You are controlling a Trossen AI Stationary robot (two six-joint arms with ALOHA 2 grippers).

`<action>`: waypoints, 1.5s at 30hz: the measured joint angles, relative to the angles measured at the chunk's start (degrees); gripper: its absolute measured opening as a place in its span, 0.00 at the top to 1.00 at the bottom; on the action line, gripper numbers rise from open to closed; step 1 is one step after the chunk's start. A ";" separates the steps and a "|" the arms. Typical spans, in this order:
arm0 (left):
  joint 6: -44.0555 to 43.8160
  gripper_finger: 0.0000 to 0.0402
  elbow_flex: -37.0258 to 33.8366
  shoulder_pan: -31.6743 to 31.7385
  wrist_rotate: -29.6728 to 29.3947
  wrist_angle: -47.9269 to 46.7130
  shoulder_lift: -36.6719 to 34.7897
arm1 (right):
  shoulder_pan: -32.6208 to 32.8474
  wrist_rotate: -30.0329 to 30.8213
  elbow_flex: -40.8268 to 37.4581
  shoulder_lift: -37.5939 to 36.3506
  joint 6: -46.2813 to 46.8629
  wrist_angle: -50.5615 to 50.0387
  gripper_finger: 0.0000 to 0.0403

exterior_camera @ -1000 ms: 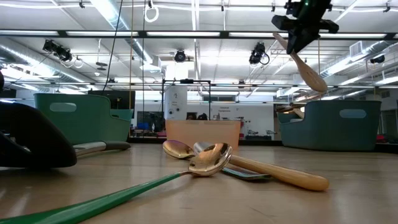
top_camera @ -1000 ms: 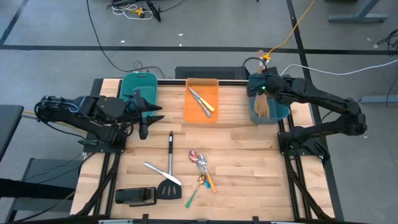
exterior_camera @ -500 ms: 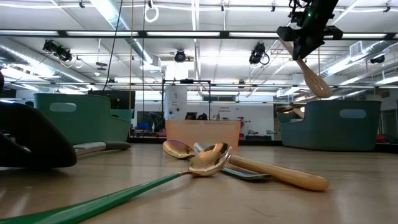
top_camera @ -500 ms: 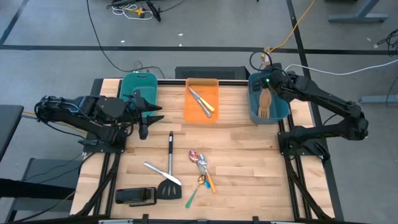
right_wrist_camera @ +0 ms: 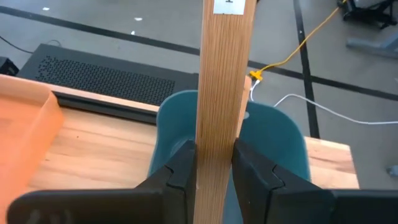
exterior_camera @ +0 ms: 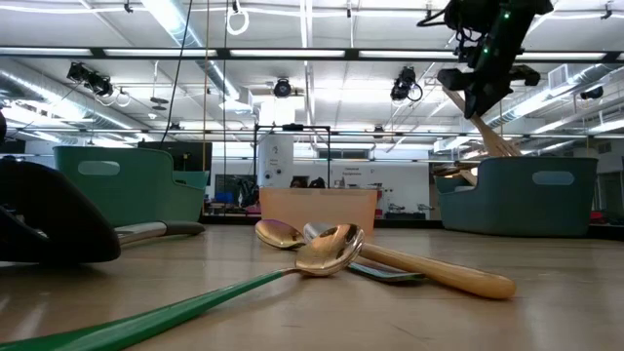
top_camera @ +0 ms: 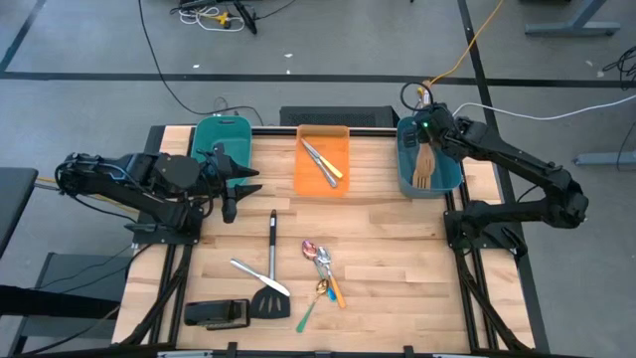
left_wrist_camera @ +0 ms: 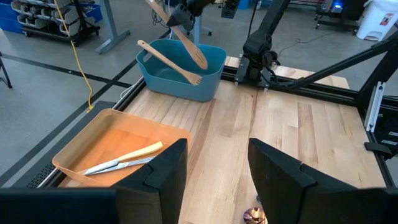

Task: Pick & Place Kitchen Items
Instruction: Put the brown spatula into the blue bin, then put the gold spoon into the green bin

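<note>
1. I am holding the right gripper [top_camera: 425, 139] over the teal bin [top_camera: 405, 177] at the table's far right corner, its jaws clamped on the handle of a wooden spatula [right_wrist_camera: 224, 93].
2. The spatula's head is pointing down into that bin, where a wooden fork [left_wrist_camera: 169, 62] is already lying; whether the head is touching it, I cannot tell.
3. To release well, I am judging that the head should be low inside the bin walls before the jaws part, so the handle is not tipping over the rim.
4. The left gripper [top_camera: 231, 204] is waiting near the table's left edge, jaws apart and holding nothing.
5. The black spatula [top_camera: 272, 268], knife [top_camera: 256, 276] and spoons [top_camera: 322, 270] are lying mid-table toward the near edge.
</note>
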 joint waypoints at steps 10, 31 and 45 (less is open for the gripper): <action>-0.03 0.56 0.00 0.00 0.00 0.01 0.00 | -0.63 -1.42 -0.31 0.00 0.00 0.50 0.79; -0.04 0.56 0.00 0.00 -0.01 0.02 0.00 | -5.75 -7.66 -10.41 0.02 -0.19 10.36 0.77; 0.00 0.56 0.00 -0.02 0.00 0.02 0.00 | -7.10 -8.31 -13.55 0.00 0.00 11.15 0.59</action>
